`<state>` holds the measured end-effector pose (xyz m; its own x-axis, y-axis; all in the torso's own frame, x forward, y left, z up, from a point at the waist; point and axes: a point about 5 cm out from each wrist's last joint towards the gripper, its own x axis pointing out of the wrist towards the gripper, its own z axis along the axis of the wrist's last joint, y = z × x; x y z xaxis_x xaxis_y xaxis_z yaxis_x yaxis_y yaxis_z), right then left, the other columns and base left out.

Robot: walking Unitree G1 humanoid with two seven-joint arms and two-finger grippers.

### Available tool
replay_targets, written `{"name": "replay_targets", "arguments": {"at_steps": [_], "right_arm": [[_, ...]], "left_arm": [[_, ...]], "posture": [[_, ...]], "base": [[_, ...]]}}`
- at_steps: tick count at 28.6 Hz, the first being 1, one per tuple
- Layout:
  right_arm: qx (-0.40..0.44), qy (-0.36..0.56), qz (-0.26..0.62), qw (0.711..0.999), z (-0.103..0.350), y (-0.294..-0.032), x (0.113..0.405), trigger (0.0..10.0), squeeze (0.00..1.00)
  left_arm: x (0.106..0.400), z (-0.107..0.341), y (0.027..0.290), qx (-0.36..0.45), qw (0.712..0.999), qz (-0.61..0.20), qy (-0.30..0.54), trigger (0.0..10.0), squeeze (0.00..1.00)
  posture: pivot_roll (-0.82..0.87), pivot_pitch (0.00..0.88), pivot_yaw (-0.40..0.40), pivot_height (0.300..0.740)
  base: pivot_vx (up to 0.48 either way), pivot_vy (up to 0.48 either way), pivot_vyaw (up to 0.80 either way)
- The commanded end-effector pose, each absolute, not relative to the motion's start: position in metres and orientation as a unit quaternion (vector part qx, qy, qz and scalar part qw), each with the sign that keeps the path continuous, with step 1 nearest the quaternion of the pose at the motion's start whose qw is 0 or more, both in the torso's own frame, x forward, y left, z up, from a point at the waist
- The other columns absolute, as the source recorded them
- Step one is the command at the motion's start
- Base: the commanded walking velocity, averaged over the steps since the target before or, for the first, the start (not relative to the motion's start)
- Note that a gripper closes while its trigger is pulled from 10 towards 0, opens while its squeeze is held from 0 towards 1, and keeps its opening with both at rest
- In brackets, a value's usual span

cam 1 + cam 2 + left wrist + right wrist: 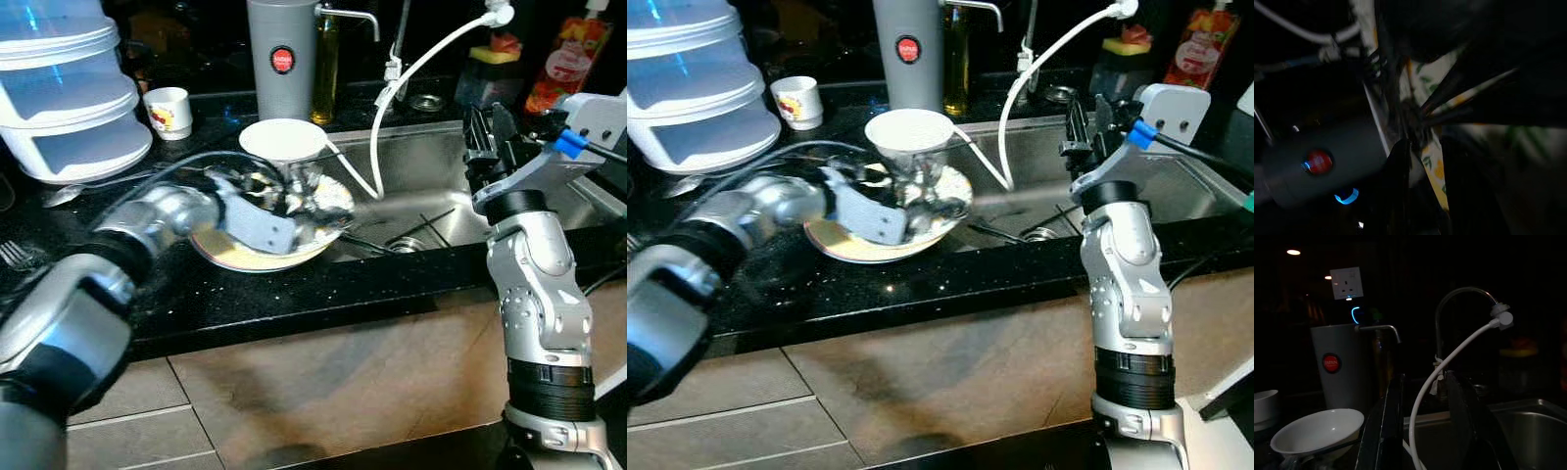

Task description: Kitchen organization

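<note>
While reaching across the black stone counter (pixel 294 294), left gripper (pixel 294 201) spread over round cream floral plate (pixel 245 257) lying flat; white ceramic bowl (pixel 282 140) just behind, mouth upward. Right gripper (pixel 487 132) parted above steel sink (pixel 411 171).

Head stereo pair looking down at sink (pixel 431 211) counter; wrist views close, both catching grey canister (pixel 1339 367).

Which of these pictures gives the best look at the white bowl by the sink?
The right eye view: the white bowl sits well lit and unobstructed beside the plate. The left eye view matches it. The right wrist view shows it dim; the left wrist view is too dark to tell.
</note>
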<state>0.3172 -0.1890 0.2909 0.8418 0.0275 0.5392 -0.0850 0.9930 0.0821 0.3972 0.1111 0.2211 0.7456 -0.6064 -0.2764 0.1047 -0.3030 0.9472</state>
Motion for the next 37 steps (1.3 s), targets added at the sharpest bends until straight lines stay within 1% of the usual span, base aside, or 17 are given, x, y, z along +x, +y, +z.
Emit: {"name": "replay_targets", "arguments": {"at_steps": [1,3,4,5,6,15,20,22,24,25,28,30,32,33,34,35,37], "right_arm": [[0.047,-0.281,0.025,0.958,0.292,-0.192,0.316,10.0,0.0],[0.047,-0.281,0.026,0.958,0.293,-0.191,0.316,10.0,0.0],[0.046,-0.282,0.025,0.958,0.294,-0.192,0.316,10.0,0.0],[0.046,-0.282,0.025,0.958,0.294,-0.192,0.316,10.0,0.0],[0.046,-0.283,0.025,0.958,0.294,-0.192,0.316,10.0,0.0],[0.046,-0.281,0.025,0.958,0.294,-0.193,0.318,10.0,0.0],[0.047,-0.283,0.027,0.958,0.295,-0.191,0.32,10.0,0.0],[0.047,-0.282,0.028,0.958,0.295,-0.191,0.32,10.0,0.0],[0.048,-0.282,0.028,0.958,0.294,-0.191,0.32,10.0,0.0],[0.048,-0.282,0.028,0.958,0.294,-0.191,0.32,10.0,0.0],[0.049,-0.28,0.03,0.958,0.293,-0.191,0.32,10.0,0.0],[0.049,-0.28,0.032,0.958,0.293,-0.191,0.321,10.0,0.0],[0.049,-0.28,0.035,0.958,0.293,-0.19,0.322,10.0,0.0],[0.05,-0.281,0.036,0.958,0.293,-0.189,0.323,10.0,0.0],[0.051,-0.281,0.037,0.958,0.293,-0.189,0.323,10.0,0.0],[0.051,-0.281,0.039,0.957,0.293,-0.188,0.324,10.0,0.0],[0.052,-0.282,0.04,0.957,0.293,-0.187,0.324,10.0,0.0]], "left_arm": [[0.396,0.21,0.109,0.756,0.543,-0.328,-0.163,10.0,0.0],[0.395,0.202,0.107,0.765,0.525,-0.337,-0.158,10.0,0.0],[0.393,0.196,0.108,0.769,0.514,-0.348,-0.15,3.1,0.0],[0.393,0.196,0.108,0.769,0.514,-0.348,-0.15,3.1,0.0],[0.392,0.192,0.109,0.774,0.505,-0.353,-0.147,0.0,0.0],[0.395,0.195,0.131,0.778,0.519,-0.329,-0.13,0.0,0.0],[0.396,0.208,0.155,0.776,0.538,-0.304,-0.127,0.0,0.0],[0.396,0.21,0.16,0.775,0.54,-0.302,-0.125,0.0,0.0],[0.393,0.215,0.175,0.773,0.546,-0.302,-0.113,0.0,0.0],[0.393,0.215,0.175,0.773,0.546,-0.302,-0.113,0.0,0.0],[0.386,0.245,0.207,0.76,0.568,-0.301,-0.094,0.0,0.0],[0.384,0.254,0.212,0.756,0.573,-0.301,-0.094,0.0,0.0],[0.381,0.266,0.217,0.746,0.587,-0.3,-0.098,0.0,0.0],[0.38,0.276,0.217,0.732,0.604,-0.298,-0.106,4.8,0.0],[0.378,0.282,0.218,0.721,0.615,-0.298,-0.112,4.8,0.0],[0.377,0.293,0.217,0.712,0.626,-0.292,-0.125,10.0,0.0],[0.376,0.308,0.216,0.697,0.644,-0.281,-0.143,10.0,0.0]], "posture": [[-0.01,0.037,0.013,0.74],[-0.02,0.035,0.013,0.74],[-0.02,0.035,0.014,0.74],[-0.02,0.035,0.014,0.74],[-0.02,0.035,0.014,0.74],[-0.01,0.027,0.006,0.74],[0.0,0.022,0.005,0.74],[0.0,0.022,0.005,0.74],[0.0,0.02,0.006,0.74],[0.0,0.02,0.006,0.74],[0.02,0.017,0.002,0.74],[0.02,0.017,0.002,0.74],[0.03,0.013,-0.002,0.74],[0.03,0.013,-0.002,0.74],[0.03,0.013,-0.002,0.74],[0.04,0.009,-0.002,0.74],[0.04,0.005,-0.003,0.74]], "base": [[0.0,0.0,0.0],[0.0,0.0,0.0],[0.0,0.0,0.0],[0.0,0.0,0.0],[0.0,0.0,0.0],[0.0,0.0,0.0],[0.0,0.0,0.0],[0.0,0.0,0.0],[0.0,0.0,0.0],[0.0,0.0,0.0],[0.0,0.0,0.0],[0.0,0.0,0.0],[0.0,0.0,0.0],[0.0,0.0,0.0],[0.0,0.0,0.0],[0.0,0.0,0.0],[0.0,0.0,0.0]]}}
